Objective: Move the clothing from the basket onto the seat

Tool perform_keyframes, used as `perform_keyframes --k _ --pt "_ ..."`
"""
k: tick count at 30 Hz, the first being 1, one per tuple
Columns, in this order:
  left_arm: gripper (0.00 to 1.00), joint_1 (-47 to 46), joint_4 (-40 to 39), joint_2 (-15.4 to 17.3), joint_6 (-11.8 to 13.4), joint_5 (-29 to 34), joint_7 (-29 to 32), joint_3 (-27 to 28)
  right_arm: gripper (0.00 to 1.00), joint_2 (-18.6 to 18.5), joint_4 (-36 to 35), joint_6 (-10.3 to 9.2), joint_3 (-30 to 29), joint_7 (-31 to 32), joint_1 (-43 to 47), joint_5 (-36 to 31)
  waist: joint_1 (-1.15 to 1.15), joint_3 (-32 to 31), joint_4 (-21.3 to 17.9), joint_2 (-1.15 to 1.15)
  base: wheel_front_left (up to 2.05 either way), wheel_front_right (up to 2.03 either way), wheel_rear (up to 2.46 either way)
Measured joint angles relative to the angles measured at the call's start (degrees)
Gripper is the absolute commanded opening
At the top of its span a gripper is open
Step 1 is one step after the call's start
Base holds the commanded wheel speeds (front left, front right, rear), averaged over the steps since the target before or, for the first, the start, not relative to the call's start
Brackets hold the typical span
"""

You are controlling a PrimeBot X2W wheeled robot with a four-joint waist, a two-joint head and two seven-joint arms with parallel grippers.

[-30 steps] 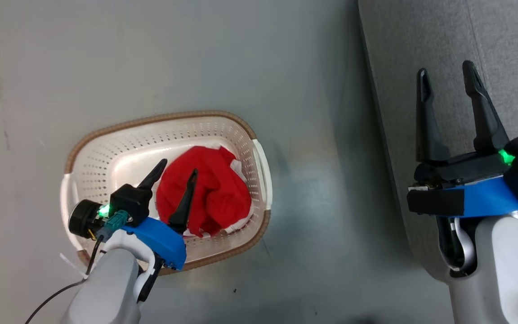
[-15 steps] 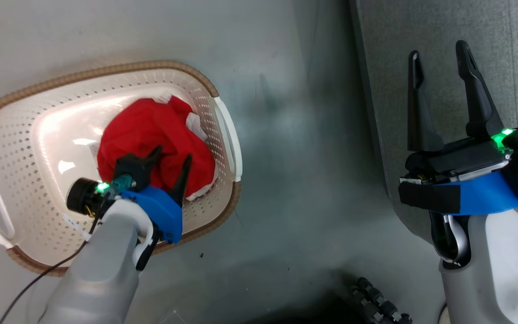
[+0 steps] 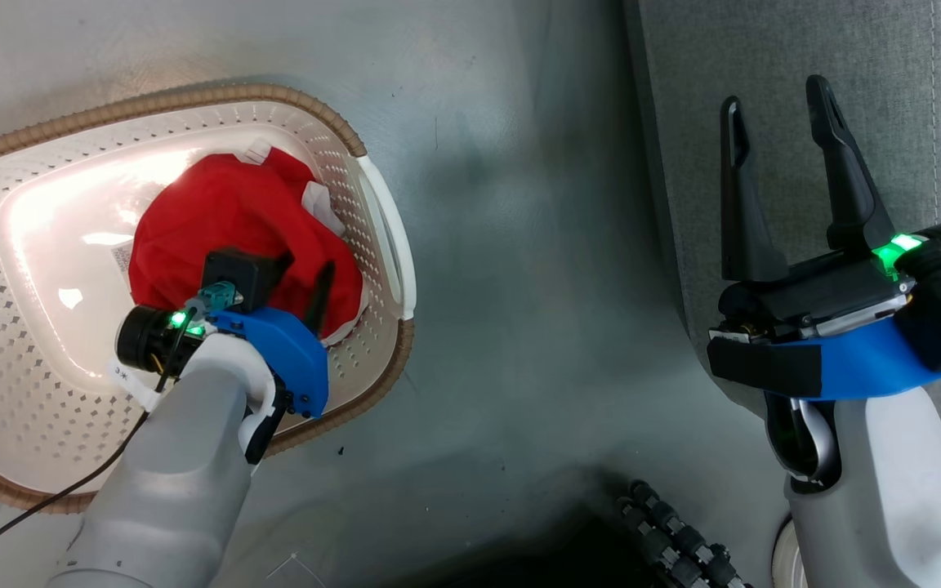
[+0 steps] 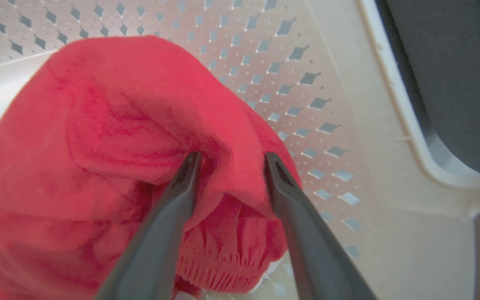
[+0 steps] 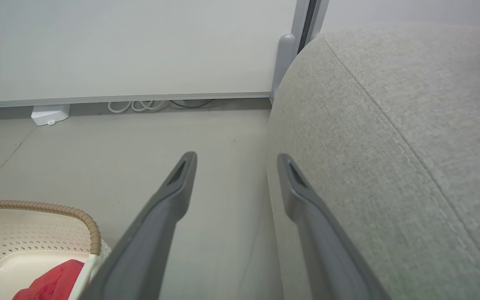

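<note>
- While sunk in the basket [image 3: 340, 131], left hand [image 3: 307, 265] released, fingers [image 4: 173, 208] parted astride a fold of the red clothing [image 3: 209, 212] heaped just beneath and ahead.
- Right hand [image 3: 774, 91] released too, holding nothing, poised above the rounded edge of the grey seat [image 3: 887, 65], with floor [image 3: 519, 245] just to its left.

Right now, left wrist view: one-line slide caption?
Left gripper, open, straddles a fold of the red clothing inside the perforated basket.
</note>
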Motion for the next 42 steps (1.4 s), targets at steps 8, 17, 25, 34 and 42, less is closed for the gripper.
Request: perform_keyframes --k 8,17,25,34,42 --pt "0.00 -0.61 1.02 0.15 0.00 -3.22 0.09 -3.35 1.00 0.00 0.79 0.00 -0.13 -0.30 -0.03 0.09 -0.01 -0.40 -0.11 0.00 0.00 0.00 0.00" --pt "0.00 -0.88 1.75 0.26 0.00 -6.37 -0.40 -6.50 1.00 0.01 1.62 0.00 -0.24 -0.21 -0.08 -0.35 -0.01 -1.90 0.73 0.00 0.00 0.00 0.00" --pt "0.00 0.37 2.46 -0.81 0.00 -7.79 -1.56 -9.32 1.00 0.04 3.82 0.00 -0.52 0.64 0.38 -2.52 -0.01 -7.81 2.74 0.00 0.00 0.00 0.00" --pt "0.00 5.25 -0.33 -2.29 0.00 -8.59 -2.23 -11.51 1.00 0.10 6.77 0.00 -2.08 2.87 4.38 -4.57 -0.02 -20.57 5.96 0.00 0.00 0.00 0.00" --pt "0.00 8.61 -7.20 -2.53 0.01 -6.58 -2.25 -10.78 1.00 0.10 8.33 0.00 -2.53 4.93 10.54 -4.46 -0.03 -33.53 9.45 0.00 0.00 0.00 0.00"
